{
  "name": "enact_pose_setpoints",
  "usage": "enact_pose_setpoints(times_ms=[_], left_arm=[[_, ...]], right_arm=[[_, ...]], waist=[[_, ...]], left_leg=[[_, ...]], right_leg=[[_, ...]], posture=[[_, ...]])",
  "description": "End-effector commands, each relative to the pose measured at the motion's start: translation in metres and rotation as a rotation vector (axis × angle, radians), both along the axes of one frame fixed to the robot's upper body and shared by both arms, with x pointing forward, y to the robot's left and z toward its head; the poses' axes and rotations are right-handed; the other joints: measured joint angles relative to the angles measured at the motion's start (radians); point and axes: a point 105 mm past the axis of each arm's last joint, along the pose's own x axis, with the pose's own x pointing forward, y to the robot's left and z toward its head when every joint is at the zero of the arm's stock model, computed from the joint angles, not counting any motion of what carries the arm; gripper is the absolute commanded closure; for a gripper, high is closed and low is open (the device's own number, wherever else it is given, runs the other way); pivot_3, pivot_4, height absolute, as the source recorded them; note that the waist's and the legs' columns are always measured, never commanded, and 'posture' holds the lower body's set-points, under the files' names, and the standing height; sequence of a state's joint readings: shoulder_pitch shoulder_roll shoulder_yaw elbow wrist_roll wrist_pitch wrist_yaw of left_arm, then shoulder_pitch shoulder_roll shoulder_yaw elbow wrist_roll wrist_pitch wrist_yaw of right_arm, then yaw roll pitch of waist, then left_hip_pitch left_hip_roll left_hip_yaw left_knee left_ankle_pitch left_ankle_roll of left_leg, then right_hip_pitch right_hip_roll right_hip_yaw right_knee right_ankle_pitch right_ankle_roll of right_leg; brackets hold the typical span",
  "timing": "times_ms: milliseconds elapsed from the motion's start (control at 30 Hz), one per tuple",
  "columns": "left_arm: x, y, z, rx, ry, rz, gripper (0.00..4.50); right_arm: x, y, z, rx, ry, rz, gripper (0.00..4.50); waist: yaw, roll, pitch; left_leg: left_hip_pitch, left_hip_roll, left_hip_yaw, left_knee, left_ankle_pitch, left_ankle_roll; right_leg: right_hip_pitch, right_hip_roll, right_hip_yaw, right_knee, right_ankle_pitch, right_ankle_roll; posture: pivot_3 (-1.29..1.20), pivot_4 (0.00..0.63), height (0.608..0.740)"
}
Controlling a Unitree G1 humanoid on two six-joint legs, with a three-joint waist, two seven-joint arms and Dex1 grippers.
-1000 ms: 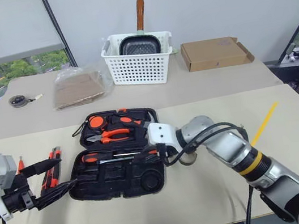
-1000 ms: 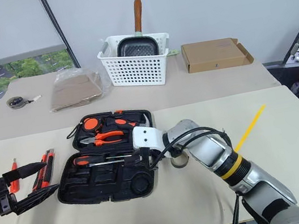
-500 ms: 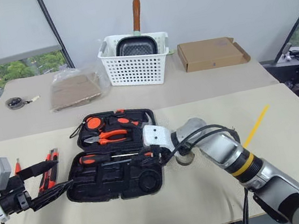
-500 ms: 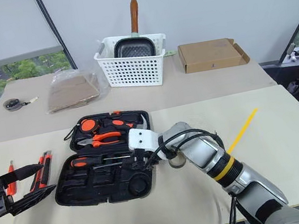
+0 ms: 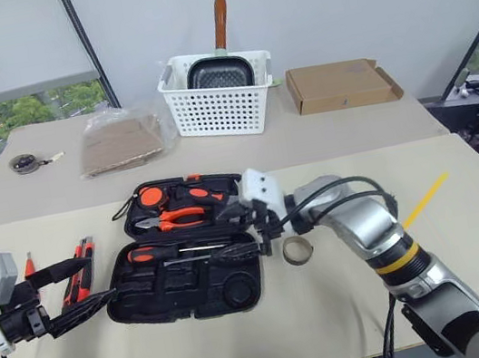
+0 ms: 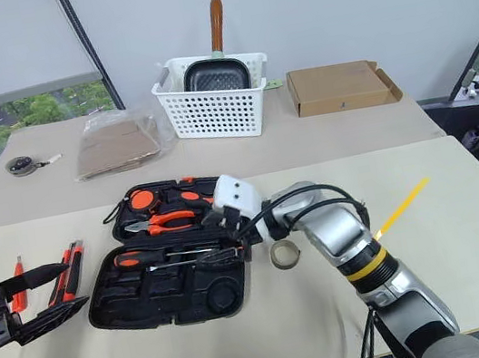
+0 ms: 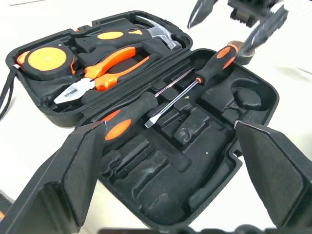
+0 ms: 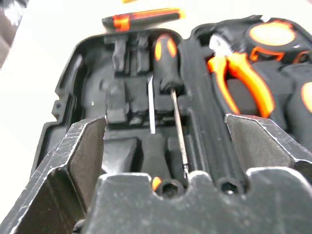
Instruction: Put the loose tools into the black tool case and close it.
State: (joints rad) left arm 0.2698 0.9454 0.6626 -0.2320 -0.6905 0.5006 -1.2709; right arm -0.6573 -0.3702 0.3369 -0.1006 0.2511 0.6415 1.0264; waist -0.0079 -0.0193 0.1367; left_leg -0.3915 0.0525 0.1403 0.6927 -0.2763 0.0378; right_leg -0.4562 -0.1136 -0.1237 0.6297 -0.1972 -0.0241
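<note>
The black tool case lies open in the middle of the table. Two long screwdrivers rest in its near half: one has its handle toward the left, the other has its handle toward the right. My right gripper hovers open and empty just above the case's right part. The grey-brown tape roll lies on the table right of the case. The utility knife and a small orange screwdriver lie left of the case. My left gripper is open beside them, low over the table.
Pliers, a tape measure and a hammer fill the case's far half. A white basket with a pan, a cardboard box and a plastic-wrapped packet stand at the back. A yellow strip marks the table at right.
My right gripper has opened and lifted up from the right-hand screwdriver, which now lies in the case. The left gripper has stayed put. The camera shifted slightly.
</note>
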Motion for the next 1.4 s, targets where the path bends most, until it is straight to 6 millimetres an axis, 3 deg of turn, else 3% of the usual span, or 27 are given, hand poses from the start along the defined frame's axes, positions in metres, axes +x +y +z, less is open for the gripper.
enact_pose_setpoints(times_ms=[33, 167, 300, 467, 733, 867, 967, 1067, 1233, 1400], left_arm=[[0.001, -0.005, 0.008, 0.011, -0.040, -0.028, 0.00], [0.002, -0.009, 0.010, 0.008, -0.042, -0.041, 0.00], [0.005, -0.013, 0.010, 0.009, -0.041, -0.047, 0.00], [0.008, -0.016, 0.011, 0.013, -0.042, -0.055, 0.00], [0.010, -0.018, 0.012, 0.016, -0.043, -0.062, 0.00], [0.010, -0.018, 0.012, 0.016, -0.043, -0.060, 0.00], [0.011, -0.018, 0.011, 0.013, -0.041, -0.058, 0.00], [0.012, -0.018, 0.010, 0.014, -0.040, -0.056, 0.00], [0.013, -0.019, 0.010, 0.014, -0.039, -0.057, 0.00], [0.011, -0.017, 0.008, 0.019, -0.035, -0.050, 0.00]], right_arm=[[-0.006, -0.018, 0.013, 0.010, -0.030, 0.021, 1.77], [-0.010, -0.042, 0.000, -0.101, -0.036, 0.025, 3.08], [-0.013, -0.051, -0.010, -0.161, -0.024, 0.022, 4.41], [-0.014, -0.043, -0.018, -0.183, -0.031, 0.035, 4.41], [-0.018, -0.031, -0.016, -0.149, -0.031, 0.057, 4.41], [-0.008, -0.035, 0.000, -0.092, -0.060, 0.020, 4.41], [-0.009, -0.020, 0.013, 0.010, -0.077, 0.037, 4.41], [-0.012, -0.001, 0.014, 0.079, -0.075, 0.059, 4.41], [-0.024, 0.038, 0.000, 0.140, -0.076, 0.142, 4.41], [-0.017, 0.051, -0.023, 0.064, -0.074, 0.131, 4.41]], waist=[[0.000, 0.000, 0.000], [0.001, 0.000, 0.000], [-0.001, 0.000, 0.000], [-0.004, 0.000, 0.000], [-0.003, 0.000, 0.001], [-0.001, 0.000, 0.001], [-0.002, 0.000, 0.001], [-0.004, 0.000, 0.001], [-0.005, 0.000, 0.001], [-0.001, 0.001, 0.001]], left_leg=[[0.000, 0.000, 0.000, 0.000, 0.000, 0.000], [0.000, 0.000, 0.000, 0.000, -0.001, 0.001], [0.000, 0.000, 0.000, 0.000, -0.001, 0.003], [0.000, 0.001, 0.000, -0.001, -0.001, 0.002], [0.000, 0.000, 0.000, 0.000, -0.002, 0.003], [-0.001, -0.001, 0.001, 0.000, -0.002, 0.003], [-0.001, 0.000, 0.000, 0.000, -0.001, 0.002], [0.000, 0.000, 0.000, -0.001, -0.001, 0.001], [0.000, 0.001, 0.000, -0.002, 0.001, -0.001], [0.000, 0.000, 0.000, -0.002, 0.004, -0.007]], right_leg=[[0.000, 0.000, 0.000, 0.000, 0.000, 0.000], [0.000, 0.000, 0.000, -0.001, 0.000, 0.000], [0.000, 0.000, 0.000, -0.001, 0.000, 0.000], [0.000, 0.000, 0.000, -0.001, 0.000, 0.000], [0.000, 0.000, 0.000, -0.001, 0.000, 0.000], [0.000, -0.001, 0.000, -0.002, 0.000, 0.000], [0.000, 0.000, 0.000, -0.002, 0.000, 0.000], [0.000, 0.000, 0.000, -0.001, 0.000, 0.000], [0.000, 0.001, 0.000, 0.000, 0.000, 0.000], [0.000, 0.000, 0.000, 0.000, 0.000, 0.000]], posture=[[0.00, 0.150, 0.700], [0.00, 0.150, 0.700], [0.00, 0.150, 0.700], [0.00, 0.150, 0.700], [0.00, 0.150, 0.700], [0.00, 0.150, 0.700], [0.00, 0.150, 0.700], [0.00, 0.150, 0.700], [0.00, 0.150, 0.700], [0.00, 0.150, 0.700]])
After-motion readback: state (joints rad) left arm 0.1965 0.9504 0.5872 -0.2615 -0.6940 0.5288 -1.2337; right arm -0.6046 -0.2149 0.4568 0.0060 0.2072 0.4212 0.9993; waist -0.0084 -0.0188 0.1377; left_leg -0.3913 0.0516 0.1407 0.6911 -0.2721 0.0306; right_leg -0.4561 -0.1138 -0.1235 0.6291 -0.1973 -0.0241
